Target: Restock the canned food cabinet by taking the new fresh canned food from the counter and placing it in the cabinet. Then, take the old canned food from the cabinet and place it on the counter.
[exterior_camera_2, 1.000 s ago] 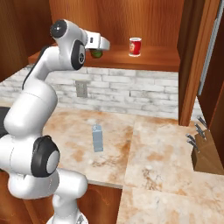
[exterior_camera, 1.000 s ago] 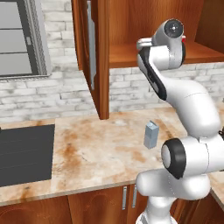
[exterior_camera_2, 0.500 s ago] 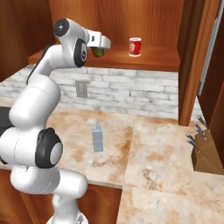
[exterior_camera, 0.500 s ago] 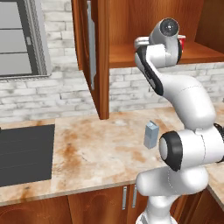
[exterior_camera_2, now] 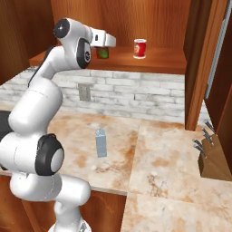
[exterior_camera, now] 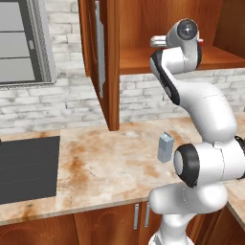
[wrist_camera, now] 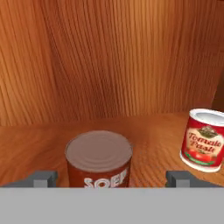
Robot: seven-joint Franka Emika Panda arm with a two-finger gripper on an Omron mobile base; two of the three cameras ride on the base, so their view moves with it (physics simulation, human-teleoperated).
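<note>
The new fresh canned food [wrist_camera: 99,158], dark red-brown with a silver lid, stands on the cabinet shelf [wrist_camera: 153,131] between my fingertips [wrist_camera: 43,178]. My gripper [wrist_camera: 111,179] is open, with a gap on each side of the can. From the right base view the gripper [exterior_camera_2: 103,47] sits over the can [exterior_camera_2: 103,53], whose green mark shows. The old canned food [exterior_camera_2: 140,48], red and white, stands on the shelf [exterior_camera_2: 167,60] to its right, and in the hand view it [wrist_camera: 204,139] is to the right. The counter [exterior_camera_2: 158,158] lies below.
A grey-blue carton [exterior_camera: 165,147] stands on the counter [exterior_camera: 110,167] in front of my base. The black stovetop [exterior_camera: 26,167] is at the left. The open cabinet door [exterior_camera_2: 213,59] hangs at the right, above a knife block [exterior_camera_2: 213,156].
The hand has pushed a little deeper over the shelf with the dark can, and the arm's upper links have risen. The red-and-white can has not moved.
</note>
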